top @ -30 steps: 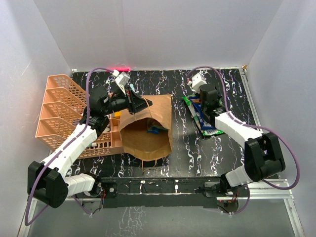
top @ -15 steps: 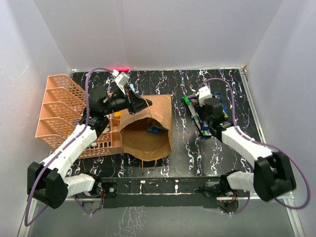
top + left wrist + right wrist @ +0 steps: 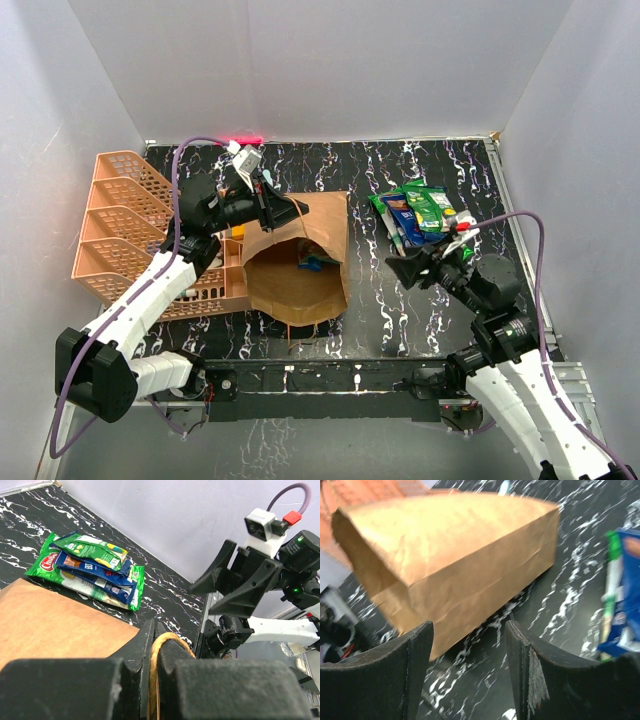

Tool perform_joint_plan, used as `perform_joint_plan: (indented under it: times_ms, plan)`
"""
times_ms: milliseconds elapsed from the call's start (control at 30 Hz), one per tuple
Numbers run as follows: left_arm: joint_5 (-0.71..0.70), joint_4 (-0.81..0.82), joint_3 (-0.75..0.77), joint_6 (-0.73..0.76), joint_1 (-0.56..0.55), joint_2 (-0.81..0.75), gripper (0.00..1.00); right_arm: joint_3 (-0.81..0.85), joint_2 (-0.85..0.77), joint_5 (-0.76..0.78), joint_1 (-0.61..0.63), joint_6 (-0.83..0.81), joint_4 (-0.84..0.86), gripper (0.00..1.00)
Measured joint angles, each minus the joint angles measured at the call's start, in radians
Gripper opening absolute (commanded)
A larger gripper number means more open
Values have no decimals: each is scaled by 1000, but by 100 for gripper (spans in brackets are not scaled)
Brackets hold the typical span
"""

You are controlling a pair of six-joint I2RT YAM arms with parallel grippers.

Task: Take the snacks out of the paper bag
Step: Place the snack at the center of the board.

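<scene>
The brown paper bag (image 3: 300, 262) lies on its side in the middle of the table, its mouth facing the near edge. One dark blue snack (image 3: 318, 264) shows inside it. My left gripper (image 3: 296, 209) is shut on the bag's twisted paper handle (image 3: 159, 650) and holds the mouth's upper edge up. A stack of green and dark blue snacks (image 3: 418, 213) lies on the table right of the bag; the same snacks (image 3: 92, 567) also show in the left wrist view. My right gripper (image 3: 397, 266) hangs open and empty between the stack and the bag (image 3: 455, 560).
An orange lattice organizer (image 3: 125, 230) stands at the left, against the bag's side. White walls close in the table on three sides. A metal rail (image 3: 360, 378) with the arm bases runs along the near edge.
My right gripper has opened, left a packet on the stack and drawn back toward the near edge, turning to face the bag. The left arm has not moved.
</scene>
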Motion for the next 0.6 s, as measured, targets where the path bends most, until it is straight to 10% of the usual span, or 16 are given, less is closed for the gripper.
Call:
perform_joint_plan:
  times_ms: [600]
  plan:
    - [-1, -6, 0, 5, 0, 25, 0, 143, 185, -292, 56, -84, -127, 60]
